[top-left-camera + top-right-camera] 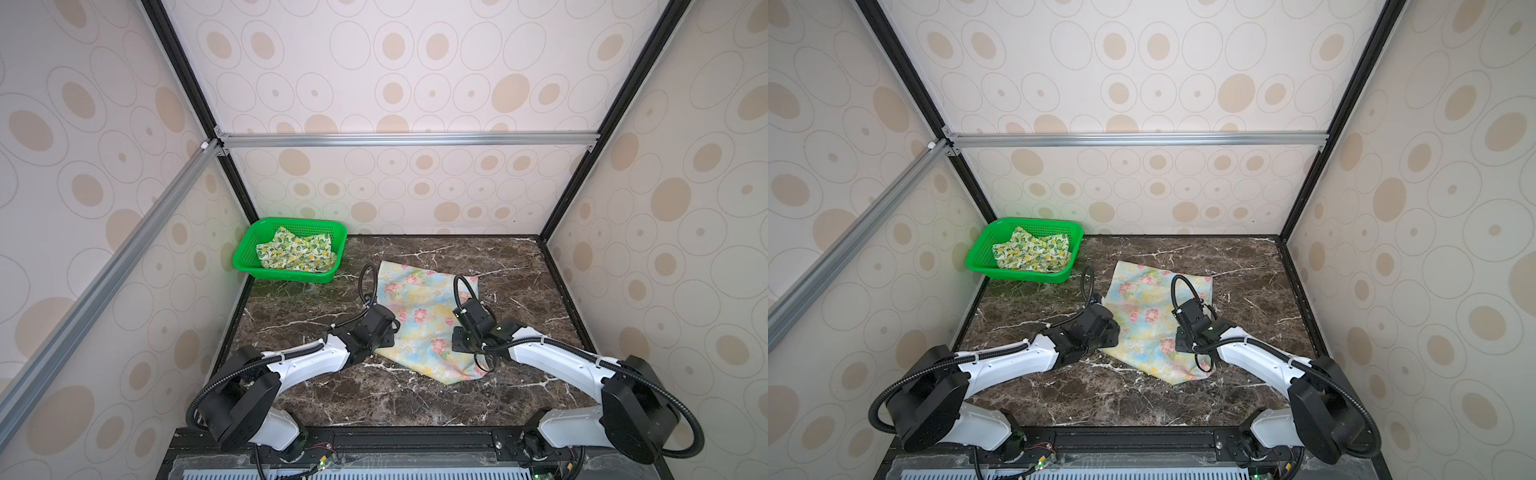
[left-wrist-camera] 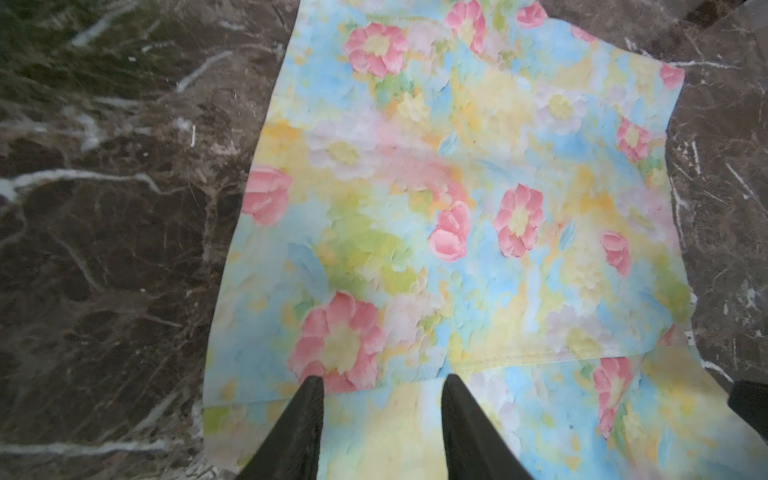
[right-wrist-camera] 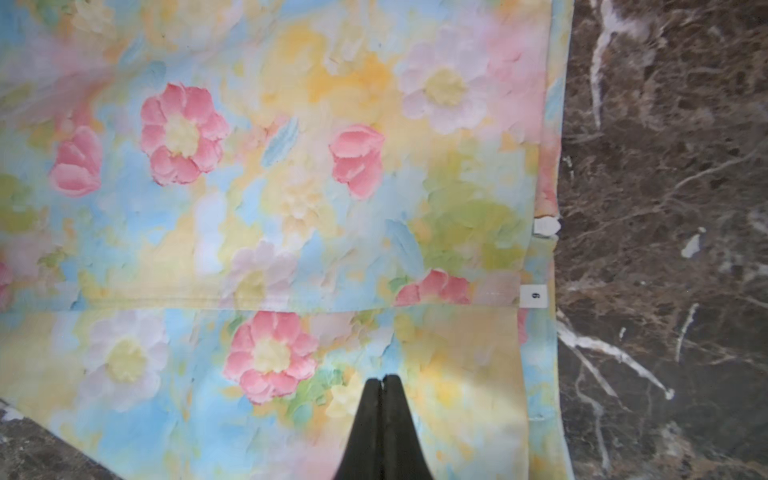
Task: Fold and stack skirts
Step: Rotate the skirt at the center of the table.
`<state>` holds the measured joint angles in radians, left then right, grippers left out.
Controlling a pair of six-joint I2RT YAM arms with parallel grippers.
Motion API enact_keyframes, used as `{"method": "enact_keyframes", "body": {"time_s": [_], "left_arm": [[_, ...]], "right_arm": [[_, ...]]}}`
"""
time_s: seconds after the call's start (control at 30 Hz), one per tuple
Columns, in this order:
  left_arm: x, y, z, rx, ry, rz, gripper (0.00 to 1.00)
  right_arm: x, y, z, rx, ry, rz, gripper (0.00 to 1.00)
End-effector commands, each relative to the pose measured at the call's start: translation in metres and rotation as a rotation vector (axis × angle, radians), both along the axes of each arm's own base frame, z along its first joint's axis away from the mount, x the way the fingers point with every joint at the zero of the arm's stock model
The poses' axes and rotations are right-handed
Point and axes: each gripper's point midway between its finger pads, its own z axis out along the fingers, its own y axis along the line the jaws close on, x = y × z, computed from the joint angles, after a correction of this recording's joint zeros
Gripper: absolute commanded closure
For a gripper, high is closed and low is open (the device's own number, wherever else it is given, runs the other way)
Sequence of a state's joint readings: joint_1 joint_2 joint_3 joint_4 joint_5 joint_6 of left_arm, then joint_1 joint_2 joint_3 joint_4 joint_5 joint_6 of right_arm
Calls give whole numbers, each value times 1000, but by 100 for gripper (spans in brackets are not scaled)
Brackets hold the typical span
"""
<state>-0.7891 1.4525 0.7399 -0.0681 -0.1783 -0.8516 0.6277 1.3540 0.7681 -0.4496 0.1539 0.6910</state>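
Note:
The pastel blue-yellow skirt [image 1: 419,307] [image 1: 1150,307] with pink flowers lies flat on the marble table, one layer folded over another; the fold's hem [image 3: 249,305] crosses the cloth. My left gripper [image 2: 382,380] hovers over the skirt's [image 2: 457,208] left side, open, with nothing between its fingers. Over the skirt's [image 3: 291,187] right side, my right gripper [image 3: 383,377] is shut on nothing. The cream lemon-print skirt [image 1: 297,249] [image 1: 1032,251] lies crumpled in the green basket [image 1: 245,253] [image 1: 978,255].
The basket stands in the far left corner of the dark marble table [image 1: 374,399]. Patterned walls with black frame posts close in the left, back and right sides. Small white tags [image 3: 534,296] stick out at the skirt's right edge.

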Motion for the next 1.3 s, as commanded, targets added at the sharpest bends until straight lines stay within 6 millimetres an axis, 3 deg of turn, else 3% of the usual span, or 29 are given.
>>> {"method": "enact_keyframes", "body": {"time_s": [0.0,0.3,0.43,0.6,0.73,0.83,0.9,0.97,1.07,1.17,1.27], "left_arm": [[-2,-4,-11,-30,44,48,55],[28,6,-33,113,71,65,55],[55,19,-39,125,50,93,55],[110,25,-42,151,9,96,56],[161,29,-41,165,-40,108,58],[200,33,-15,102,-123,120,58],[217,38,13,92,-184,120,56],[220,38,46,94,-251,104,51],[200,34,84,33,-285,64,42],[155,32,99,17,-256,20,37],[98,23,93,24,-188,-24,31]], "right_arm": [[-6,1,-16,-10,47,26,100],[-35,7,-59,33,185,14,100],[-49,30,-69,50,223,46,100],[-53,80,-76,67,248,110,100],[-31,137,-68,92,232,177,100],[-10,183,-50,211,198,214,100],[1,200,-32,279,162,238,100],[7,199,-15,299,138,236,97],[14,175,9,352,133,213,73],[21,125,28,367,110,154,62],[30,61,38,312,51,62,55]]}}
